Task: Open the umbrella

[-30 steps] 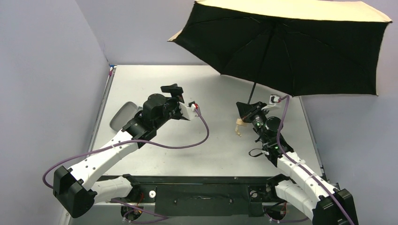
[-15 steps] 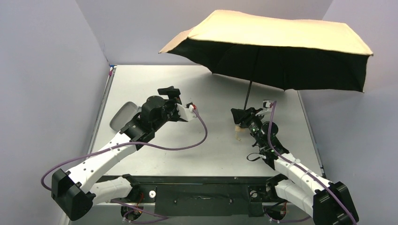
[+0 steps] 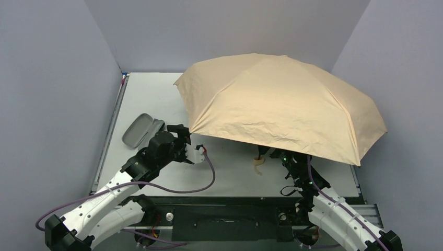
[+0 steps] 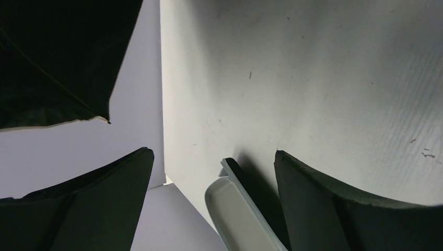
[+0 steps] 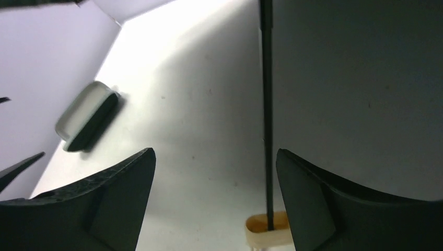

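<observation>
- The umbrella (image 3: pixel 277 110) is fully open over the right half of the table (image 3: pixel 151 89), its peach-tan canopy (image 3: pixel 313 125) facing up and hiding most of that side.
- Its thin black shaft (image 5: pixel 267 104) runs down to the small tan handle (image 5: pixel 266 230), low over the table's near right part. Whether the handle touches the surface cannot be told.
- The right gripper (image 5: pixel 215 152) sits under the canopy's near rim at the table's near right, jaws spread wide. The shaft passes between the fingers, nearer one of them, touching neither.
- The left gripper (image 4: pixel 214 152) hangs above the table's left half, jaws spread and empty.
- A grey pouch (image 3: pixel 138 129) lies by the table's left edge, just beyond the left gripper.
</observation>
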